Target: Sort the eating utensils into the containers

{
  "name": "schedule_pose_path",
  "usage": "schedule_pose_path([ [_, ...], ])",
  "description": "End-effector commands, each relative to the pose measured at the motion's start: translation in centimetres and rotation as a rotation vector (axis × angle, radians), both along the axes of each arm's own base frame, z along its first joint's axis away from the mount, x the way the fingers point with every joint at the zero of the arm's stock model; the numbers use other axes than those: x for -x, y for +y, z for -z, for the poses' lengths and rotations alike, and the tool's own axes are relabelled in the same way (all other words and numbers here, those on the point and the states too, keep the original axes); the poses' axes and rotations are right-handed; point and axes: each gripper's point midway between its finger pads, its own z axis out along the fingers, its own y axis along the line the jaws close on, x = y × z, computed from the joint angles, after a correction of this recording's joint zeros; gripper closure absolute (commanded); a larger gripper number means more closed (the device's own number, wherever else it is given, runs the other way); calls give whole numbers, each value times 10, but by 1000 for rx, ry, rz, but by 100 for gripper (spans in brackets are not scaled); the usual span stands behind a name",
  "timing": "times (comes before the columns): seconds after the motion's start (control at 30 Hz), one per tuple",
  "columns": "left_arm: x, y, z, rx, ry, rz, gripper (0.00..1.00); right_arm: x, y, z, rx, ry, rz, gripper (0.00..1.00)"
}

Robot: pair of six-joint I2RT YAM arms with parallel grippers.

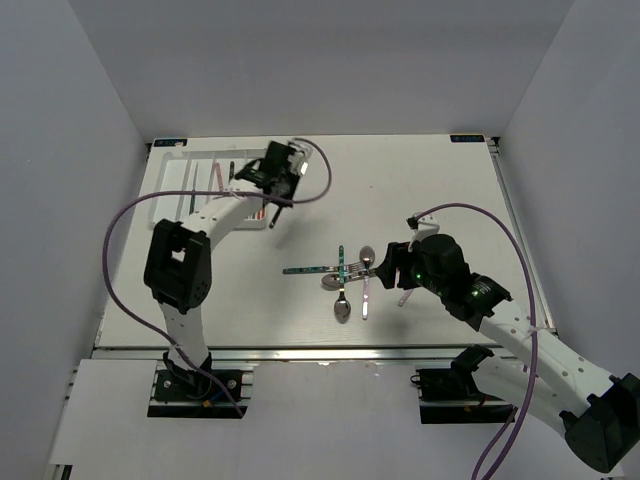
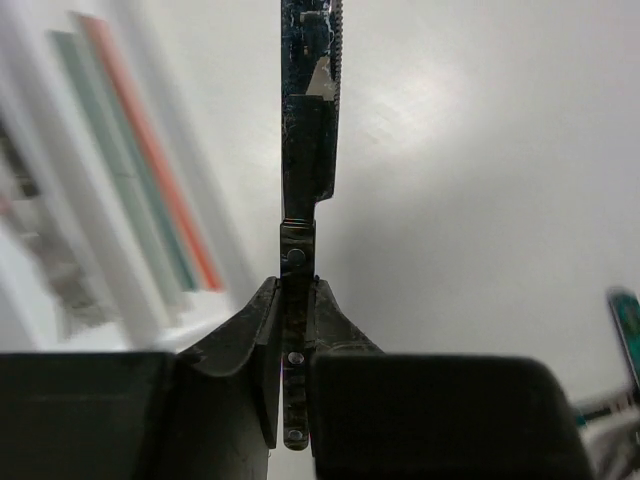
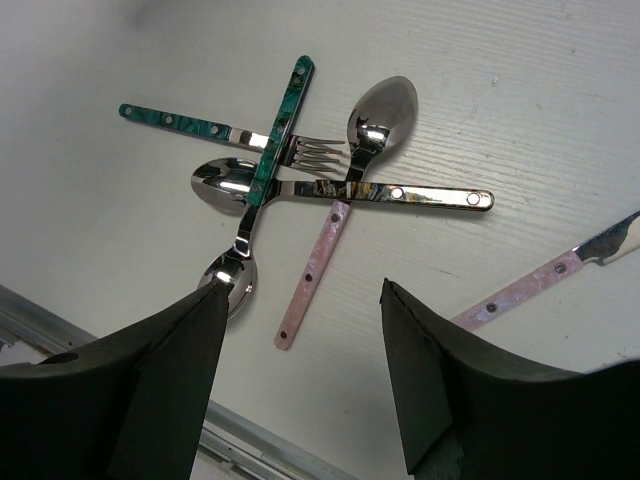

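**Q:** What is the left gripper [image 2: 297,300] doing?

**A:** It is clamped tight on a dark-handled knife [image 2: 305,150]. The handle is pinched between both fingers, and the serrated blade points toward the top of the wrist view.

**Q:** Where is that knife in relation to the containers?

**A:** In the overhead view, the left gripper [image 1: 270,175] hangs at the right end of the white tray [image 1: 190,175], in the far left corner of the table [image 1: 450,180]. In the wrist view the knife sits over bare table, with the tray just to its left. Red-orange and grey-green strips lie in the tray, too blurred to name.

**Q:** And the right gripper [image 3: 303,290]?

**A:** Its jaws stand wide apart and hold nothing. It hovers above a loose pile near the middle of the table.

**Q:** What is in the pile?

**A:** A teal-handled spoon [image 3: 280,110] lies across a teal-handled fork [image 3: 170,120] and a dark-patterned spoon [image 3: 400,192]. A pink-handled spoon [image 3: 385,105] crosses the dark one. A pink-handled knife [image 3: 560,270] lies apart, to the right.
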Motion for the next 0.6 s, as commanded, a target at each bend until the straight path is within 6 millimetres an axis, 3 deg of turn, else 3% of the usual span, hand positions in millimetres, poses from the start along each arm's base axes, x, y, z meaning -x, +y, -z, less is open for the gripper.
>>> schedule_pose_path([
  [0.0,-60,94,-84,116,-242,-342,100,-2,3,-6,-18,-21,-11,32],
  [0.07,-81,136,-83,110,-269,-423,100,-1,3,-6,-20,-21,-15,32],
  [0.13,-100,157,-94,99,-308,-445,100,-2,4,-6,-20,-23,-15,32],
  [0.17,-111,176,-78,84,-285,-484,100,-3,4,-6,-19,-22,-14,32],
  [0.2,-122,186,-88,53,-317,-469,100,-2,4,-5,-15,-19,-15,32],
  [0.23,-128,197,-86,39,-323,-483,100,-2,4,-5,-15,-19,-15,32],
  [0.27,-134,214,-71,18,-302,-504,100,-2,4,-4,-16,-15,-17,32],
  [0.37,-144,231,-63,29,-295,-480,100,-1,4,-5,-18,-17,-16,32],
  [0.47,-146,231,-43,18,-265,-430,100,-2,3,-6,-17,-20,-14,32],
  [0.5,-144,252,-37,16,-259,-465,100,-2,4,-6,-16,-20,-16,32],
  [0.57,-141,264,-24,48,-247,-486,100,-2,5,-5,-14,-16,-21,32],
])
